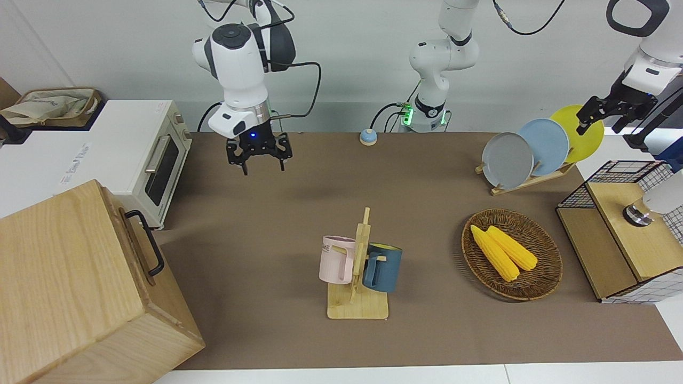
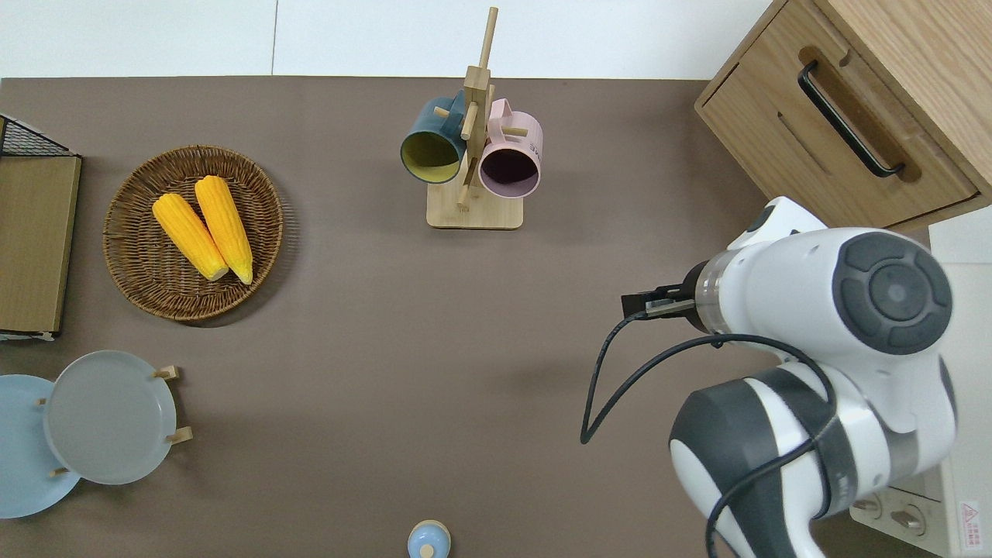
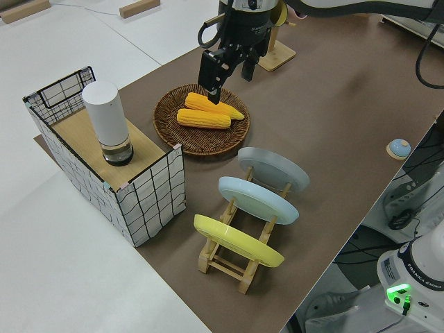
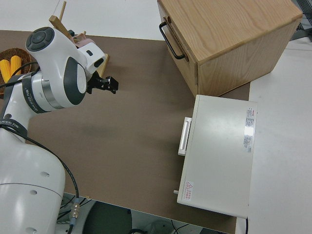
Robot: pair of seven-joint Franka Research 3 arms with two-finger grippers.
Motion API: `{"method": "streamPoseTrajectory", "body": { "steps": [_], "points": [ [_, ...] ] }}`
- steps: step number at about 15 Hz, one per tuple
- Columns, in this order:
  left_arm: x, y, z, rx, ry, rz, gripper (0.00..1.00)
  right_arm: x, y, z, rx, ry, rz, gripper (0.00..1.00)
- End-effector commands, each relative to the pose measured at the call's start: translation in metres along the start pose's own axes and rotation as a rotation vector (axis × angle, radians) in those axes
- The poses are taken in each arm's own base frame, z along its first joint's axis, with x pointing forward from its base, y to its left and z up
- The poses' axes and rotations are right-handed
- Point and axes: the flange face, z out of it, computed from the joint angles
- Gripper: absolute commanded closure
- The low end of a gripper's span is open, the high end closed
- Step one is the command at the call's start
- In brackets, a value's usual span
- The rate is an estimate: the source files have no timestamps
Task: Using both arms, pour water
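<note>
My right gripper (image 1: 259, 158) hangs with fingers apart and empty over the bare brown table mat (image 1: 299, 213), near the white toaster oven (image 1: 155, 160). A wooden mug rack (image 1: 358, 282) holds a pink mug (image 1: 336, 260) and blue mug (image 1: 382, 268). My left gripper (image 1: 605, 114), fingers apart, hovers high above the basket of corn.

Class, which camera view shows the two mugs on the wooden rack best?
The front view: both mugs hang side-on, handles visible, unobstructed. The overhead view looks into their openings; the right side view glimpses only the rack's top by the arm; the left side view shows hardly any.
</note>
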Motion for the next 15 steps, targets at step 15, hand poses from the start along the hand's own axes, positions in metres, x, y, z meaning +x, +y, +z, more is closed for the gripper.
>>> {"method": "streamPoseTrajectory", "body": {
  "steps": [15],
  "points": [
    [-0.002, -0.107, 0.015, 0.067, 0.245, -0.036, 0.0, 0.046, -0.101, 0.089, 0.025, 0.237, -0.095, 0.013]
  ]
}}
